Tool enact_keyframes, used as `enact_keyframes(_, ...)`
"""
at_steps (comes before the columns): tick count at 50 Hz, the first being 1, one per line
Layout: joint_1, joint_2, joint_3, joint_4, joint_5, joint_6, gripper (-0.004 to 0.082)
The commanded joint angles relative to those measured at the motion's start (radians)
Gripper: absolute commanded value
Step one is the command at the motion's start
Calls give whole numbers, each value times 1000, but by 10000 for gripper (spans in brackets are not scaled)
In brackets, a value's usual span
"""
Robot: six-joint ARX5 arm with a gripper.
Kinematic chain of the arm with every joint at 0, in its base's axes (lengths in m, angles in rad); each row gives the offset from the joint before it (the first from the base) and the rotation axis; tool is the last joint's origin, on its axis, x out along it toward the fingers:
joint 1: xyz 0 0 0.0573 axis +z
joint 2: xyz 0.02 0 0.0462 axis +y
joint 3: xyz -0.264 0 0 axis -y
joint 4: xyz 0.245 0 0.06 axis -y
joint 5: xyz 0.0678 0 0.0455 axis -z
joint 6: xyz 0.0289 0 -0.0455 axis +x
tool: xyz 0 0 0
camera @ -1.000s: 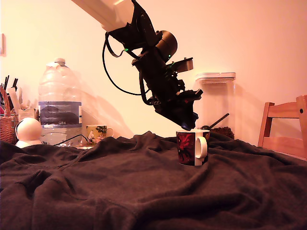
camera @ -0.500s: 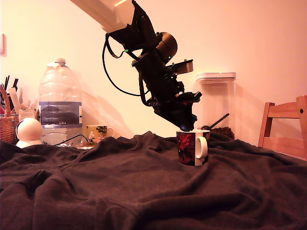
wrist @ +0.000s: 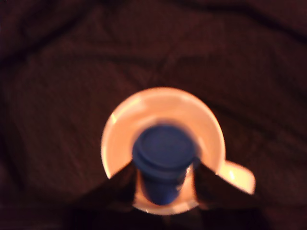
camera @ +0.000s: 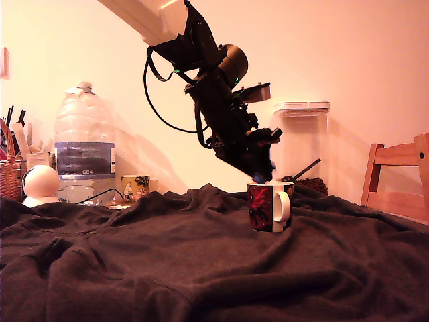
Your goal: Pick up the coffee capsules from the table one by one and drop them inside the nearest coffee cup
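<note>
Dark wrinkled fabric covered the table (camera: 167, 268), with the cup (camera: 269, 206) at centre right of the exterior view. Over the last second the claw (camera: 263, 178) was barely shifted above the rim. A blue capsule (wrist: 163, 160) was pinched over the white inside, seemingly ready for release.

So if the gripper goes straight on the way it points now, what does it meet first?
Probably the open white inside of the coffee cup: the gripper, holding a blue capsule, points down into it.
</note>
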Motion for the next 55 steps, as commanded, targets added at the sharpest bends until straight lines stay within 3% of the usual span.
enact_keyframes(1,-3,37,14,13,-1,5,683)
enact_keyframes(17,-3,35,14,15,-1,5,651)
enact_keyframes(23,-3,29,14,16,-1,4,483)
enact_keyframes(32,-3,-14,16,19,2,5,108)
enact_keyframes(38,-3,-61,16,24,3,5,-14)
enact_keyframes(55,11,-217,15,72,21,-5,-24)
